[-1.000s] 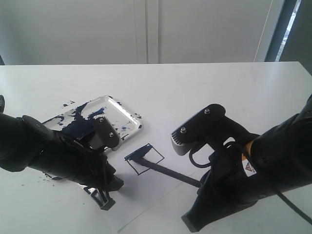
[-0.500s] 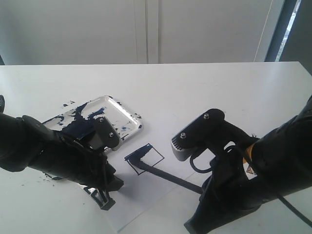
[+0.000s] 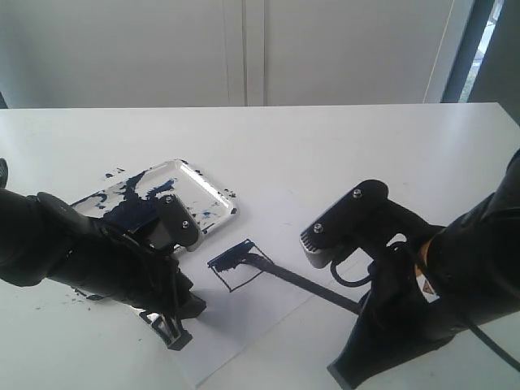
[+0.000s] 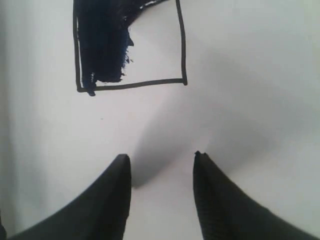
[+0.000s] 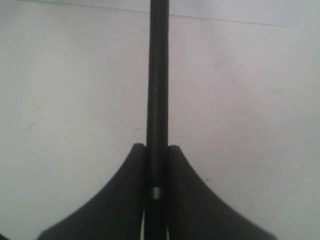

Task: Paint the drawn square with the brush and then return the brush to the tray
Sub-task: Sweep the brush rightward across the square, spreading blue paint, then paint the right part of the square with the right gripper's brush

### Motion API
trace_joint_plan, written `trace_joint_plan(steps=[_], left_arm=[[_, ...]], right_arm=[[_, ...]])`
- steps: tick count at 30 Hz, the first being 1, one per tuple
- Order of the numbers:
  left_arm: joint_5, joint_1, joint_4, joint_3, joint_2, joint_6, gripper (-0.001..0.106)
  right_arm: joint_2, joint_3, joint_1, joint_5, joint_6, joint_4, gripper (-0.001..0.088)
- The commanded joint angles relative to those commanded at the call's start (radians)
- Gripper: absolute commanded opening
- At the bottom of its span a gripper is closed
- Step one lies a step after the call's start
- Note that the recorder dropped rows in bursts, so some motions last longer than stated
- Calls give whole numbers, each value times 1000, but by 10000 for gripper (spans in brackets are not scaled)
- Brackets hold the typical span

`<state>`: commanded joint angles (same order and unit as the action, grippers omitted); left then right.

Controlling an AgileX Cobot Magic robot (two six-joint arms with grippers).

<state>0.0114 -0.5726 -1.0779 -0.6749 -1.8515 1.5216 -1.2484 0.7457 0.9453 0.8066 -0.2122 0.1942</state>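
The long black brush (image 3: 301, 282) slants from my right gripper (image 3: 357, 309) toward the drawn square (image 3: 240, 265), its tip resting on the square's upper left part. In the right wrist view both fingers pinch the brush handle (image 5: 158, 100), so the right gripper (image 5: 157, 147) is shut on it. The drawn square (image 4: 130, 45) shows in the left wrist view with a dark blue painted patch along one side. My left gripper (image 4: 161, 161) hovers open over the white paper, holding nothing; in the exterior view it (image 3: 172, 329) sits just left of the square. The paint-smeared white tray (image 3: 210, 189) lies behind the left arm.
The paper sheet (image 3: 268, 313) carrying the square lies on a white table (image 3: 341, 146). Dark paint splatters (image 3: 114, 174) dot the table around the tray. A wall stands behind the table's far edge.
My right arm has shifted to the right and the brush tip has stayed around the square's upper left part. The left arm has stayed still.
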Motion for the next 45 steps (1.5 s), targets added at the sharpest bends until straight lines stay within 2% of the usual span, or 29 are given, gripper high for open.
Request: trace_joint_plan(steps=[4,9,12,20,28,36,41,45], left_arm=[[2,0,0,0,0,0,471],[4,0,0,0,0,0,471],[4,0,0,0,0,0,471],[6,0,0,0,0,0,471],[6,0,0,0,0,0,471],[6,0,0,0,0,0,471],[6,0,0,0,0,0,471],[14,0,0,0,0,0,471]], right_arm=[[0,0,2,-4,20,-41,0],[0,0,2,-22,176,-213,0],[0,0,2,-25,190,-248,0],[0,0,2,-23,184,-234,0],[0,0,2,3,44,-67,0],[0,0,2,26,-36,27,0],[0,0,2,26,-35,18,0],[0,0,2,26,12,-55,0]])
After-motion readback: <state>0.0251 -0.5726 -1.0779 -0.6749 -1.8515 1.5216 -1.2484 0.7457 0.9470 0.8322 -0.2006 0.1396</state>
